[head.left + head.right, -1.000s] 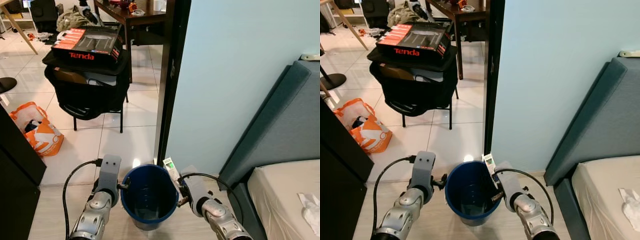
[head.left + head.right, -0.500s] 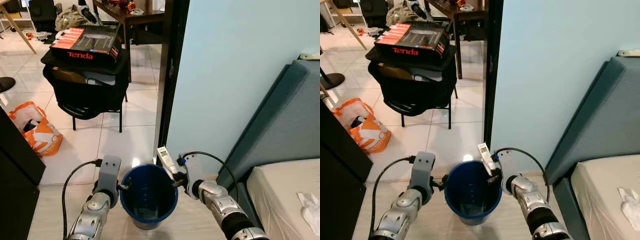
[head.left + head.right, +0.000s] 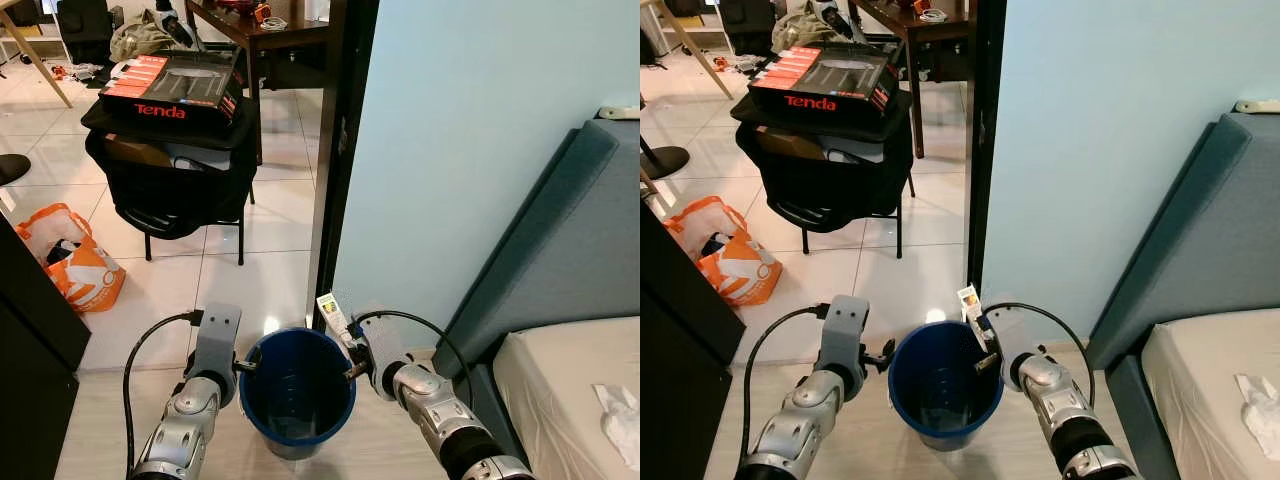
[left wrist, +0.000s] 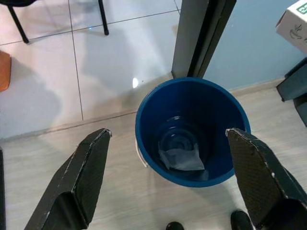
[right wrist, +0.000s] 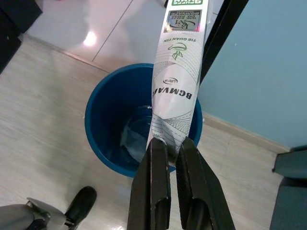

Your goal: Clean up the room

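two of my arms reach down on either side of a round blue plastic bucket (image 3: 298, 388) that stands on the pale wood floor (image 3: 100, 420) just inside a dark door frame (image 3: 335, 150). in the left eye view my left gripper (image 3: 243, 367) sits at the bucket's left rim, and my right gripper (image 3: 349, 370) sits at its right rim, holding a slim white printed carton (image 3: 333, 313) that sticks up above the rim. beyond the doorway a black chair (image 3: 175, 180) carries a black and red tenda box (image 3: 172, 88), and an orange and white bag (image 3: 72, 258) lies on the white tiles. a teal padded bed frame (image 3: 560, 250) stands to my right.

in the right eye view the carton (image 3: 971, 303) leans over the bucket's right edge (image 3: 992, 375).

in the left wrist view my left fingers (image 4: 79, 177) are spread wide, apart from the bucket (image 4: 144, 143), and a crumpled grey scrap (image 4: 181, 158) lies at its bottom.

in the right wrist view my right fingers (image 5: 158, 191) are pinched narrow on the carton's lower end (image 5: 168, 132), and the carton hangs over the bucket's opening.
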`<state>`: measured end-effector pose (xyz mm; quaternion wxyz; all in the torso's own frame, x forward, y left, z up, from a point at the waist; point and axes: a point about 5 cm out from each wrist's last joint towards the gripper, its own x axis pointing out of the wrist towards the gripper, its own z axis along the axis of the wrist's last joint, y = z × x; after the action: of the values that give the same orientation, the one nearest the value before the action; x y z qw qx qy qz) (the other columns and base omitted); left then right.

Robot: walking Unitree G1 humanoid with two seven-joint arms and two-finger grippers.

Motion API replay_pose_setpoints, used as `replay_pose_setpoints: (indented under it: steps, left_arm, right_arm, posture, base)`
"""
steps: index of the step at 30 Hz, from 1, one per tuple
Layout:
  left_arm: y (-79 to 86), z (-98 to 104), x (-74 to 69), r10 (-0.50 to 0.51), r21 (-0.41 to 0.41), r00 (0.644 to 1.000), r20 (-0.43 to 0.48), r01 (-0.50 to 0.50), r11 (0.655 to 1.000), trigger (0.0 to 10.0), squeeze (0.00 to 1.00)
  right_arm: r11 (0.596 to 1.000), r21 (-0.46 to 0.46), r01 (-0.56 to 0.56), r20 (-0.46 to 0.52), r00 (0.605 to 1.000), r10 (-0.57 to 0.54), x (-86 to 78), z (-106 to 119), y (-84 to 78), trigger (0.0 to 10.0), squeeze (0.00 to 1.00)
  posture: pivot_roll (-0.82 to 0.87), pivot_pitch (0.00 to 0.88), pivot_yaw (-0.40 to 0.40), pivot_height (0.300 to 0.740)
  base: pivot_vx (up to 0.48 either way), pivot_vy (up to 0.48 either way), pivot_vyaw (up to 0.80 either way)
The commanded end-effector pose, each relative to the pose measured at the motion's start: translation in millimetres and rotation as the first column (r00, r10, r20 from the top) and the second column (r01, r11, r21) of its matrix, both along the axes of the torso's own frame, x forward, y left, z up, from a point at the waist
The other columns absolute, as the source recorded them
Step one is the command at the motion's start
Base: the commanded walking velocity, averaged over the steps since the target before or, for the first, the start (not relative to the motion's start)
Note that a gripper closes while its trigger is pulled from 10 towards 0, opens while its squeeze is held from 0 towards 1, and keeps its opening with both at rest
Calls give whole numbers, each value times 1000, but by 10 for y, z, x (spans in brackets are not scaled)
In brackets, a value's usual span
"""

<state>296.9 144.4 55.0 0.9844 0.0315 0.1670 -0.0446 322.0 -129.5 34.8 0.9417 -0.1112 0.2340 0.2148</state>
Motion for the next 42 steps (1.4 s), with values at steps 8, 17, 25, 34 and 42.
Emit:
replay_pose_setpoints:
  steps: [8,17,25,34,42]
  left_arm:
    - [18,-61,-34,13,23,1000,-26,-12,1000,10000,0]
    - [4,-54,-17,13,26,1000,-28,-13,1000,10000,0]
    - [4,-55,-16,8,28,999,-31,-7,1000,10000,0]
    - [8,-55,-16,6,29,999,-32,-5,1000,10000,0]
    - [4,-51,-18,-3,29,1000,-30,4,1000,10000,0]
  right_arm:
    - [996,37,86,24,996,-87,11,-9,-21,10000,0]
    - [995,43,85,31,996,-87,11,-9,5,10000,0]
    - [996,43,79,29,996,-80,16,-11,20,10000,0]
    - [996,43,78,28,996,-80,20,-10,18,10000,0]
    - [996,47,78,29,996,-79,23,-7,15,10000,0]
  posture:
    - [25,144,-17,727]
    - [25,146,-16,697]
    - [25,146,-15,652]
    - [29,138,-14,627]
    - [29,136,-14,612]
  base:
    - [0,0,0]
    - [0,0,0]
    - [0,0,0]
    - [0,0,0]
    - [0,0,0]
